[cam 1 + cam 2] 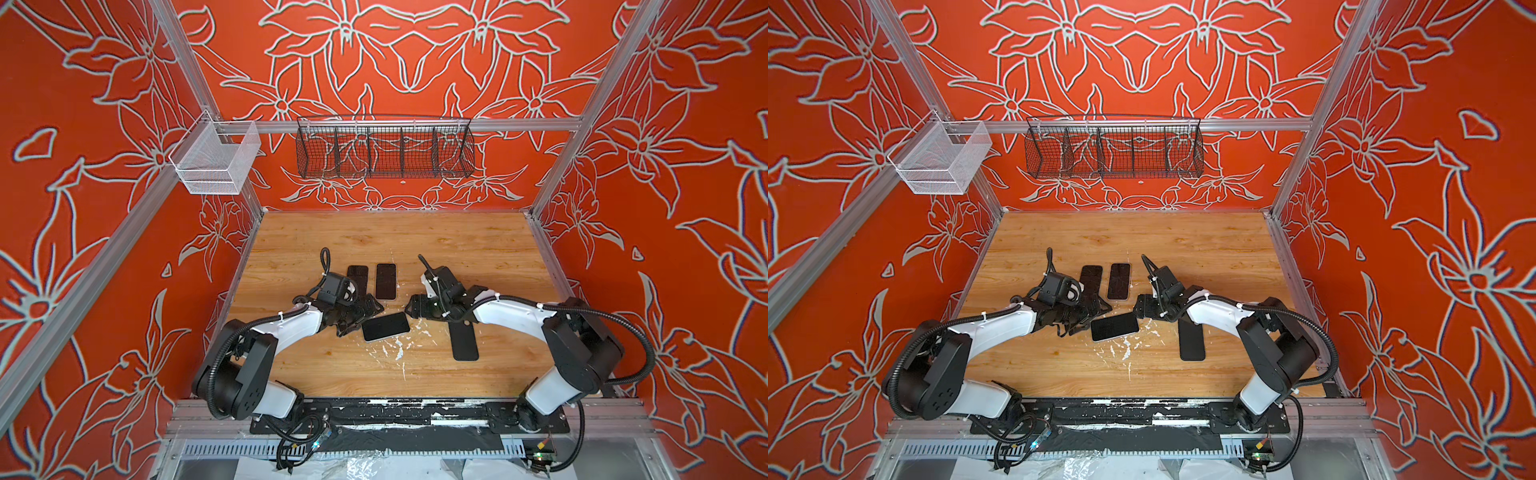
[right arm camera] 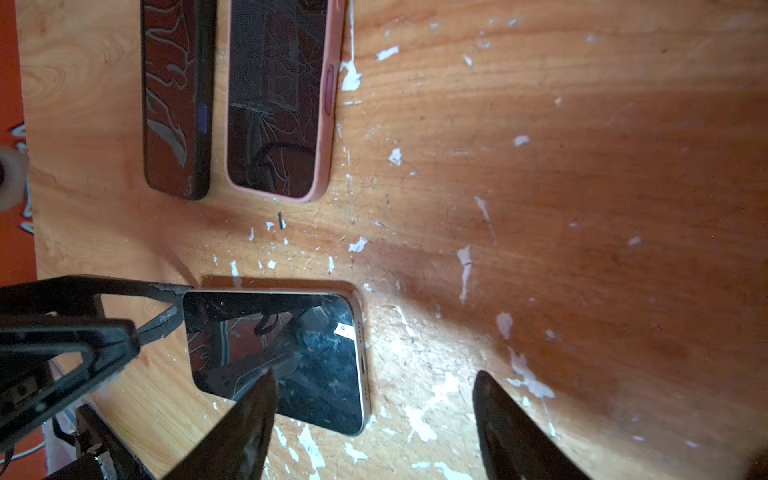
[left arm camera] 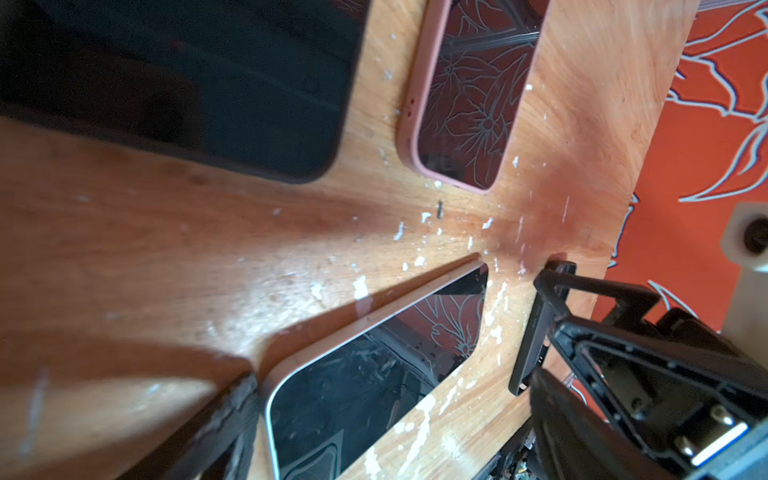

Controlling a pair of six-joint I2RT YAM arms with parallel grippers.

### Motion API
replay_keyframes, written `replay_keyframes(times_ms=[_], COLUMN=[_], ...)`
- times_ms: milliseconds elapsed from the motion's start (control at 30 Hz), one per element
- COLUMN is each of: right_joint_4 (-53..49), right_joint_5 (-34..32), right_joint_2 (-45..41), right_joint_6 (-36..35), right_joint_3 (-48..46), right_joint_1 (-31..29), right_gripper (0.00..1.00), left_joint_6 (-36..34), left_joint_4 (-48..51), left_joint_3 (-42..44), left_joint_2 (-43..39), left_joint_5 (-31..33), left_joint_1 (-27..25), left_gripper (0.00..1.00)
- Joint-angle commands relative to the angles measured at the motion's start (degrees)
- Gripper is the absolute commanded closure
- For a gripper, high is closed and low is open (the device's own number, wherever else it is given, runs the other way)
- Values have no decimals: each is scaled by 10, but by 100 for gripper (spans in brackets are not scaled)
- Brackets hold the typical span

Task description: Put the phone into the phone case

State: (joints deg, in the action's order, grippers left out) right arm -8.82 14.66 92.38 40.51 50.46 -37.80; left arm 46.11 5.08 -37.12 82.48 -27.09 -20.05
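Silver-edged, black-screened phone (image 1: 385, 327) lies flat, screen up, on paint-flecked wooden tabletop (image 1: 478, 249); left gripper (image 1: 368, 321) at one end of phone, fingers wide apart, holding nothing; right gripper (image 1: 409, 308) at its other end, fingers parted, empty; matte black rectangular phone case (image 1: 464, 345) lies flat near phone, on right gripper's side.

You've got red walls (image 1: 415, 62) with grey flower outlines on three sides, aluminium rails (image 1: 519, 124) framing them. Black wire basket (image 1: 384, 151) hangs on your back rail, white mesh bin (image 1: 216, 160) at the left corner. Wood-grain tabletop (image 1: 374, 237), white flecks (image 1: 399, 352) near the front.
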Motion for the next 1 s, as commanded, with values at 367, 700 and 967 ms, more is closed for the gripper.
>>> replay_keyframes(times_ms=[367, 700, 967], right_joint_4=[-2, 28, 69], right_joint_5=[91, 145, 186], right_joint_2=[42, 80, 88], right_joint_6=[-24, -20, -6], right_joint_3=[7, 8, -3], right_joint_1=[4, 3, 3], right_gripper=[27, 28, 29], left_joint_6=[25, 77, 91], left_joint_4=[28, -64, -84], left_joint_3=[22, 58, 69], left_joint_2=[-62, -20, -15], left_joint_5=[22, -21, -19], left_joint_1=[-10, -12, -19], left_gripper=[2, 2, 2])
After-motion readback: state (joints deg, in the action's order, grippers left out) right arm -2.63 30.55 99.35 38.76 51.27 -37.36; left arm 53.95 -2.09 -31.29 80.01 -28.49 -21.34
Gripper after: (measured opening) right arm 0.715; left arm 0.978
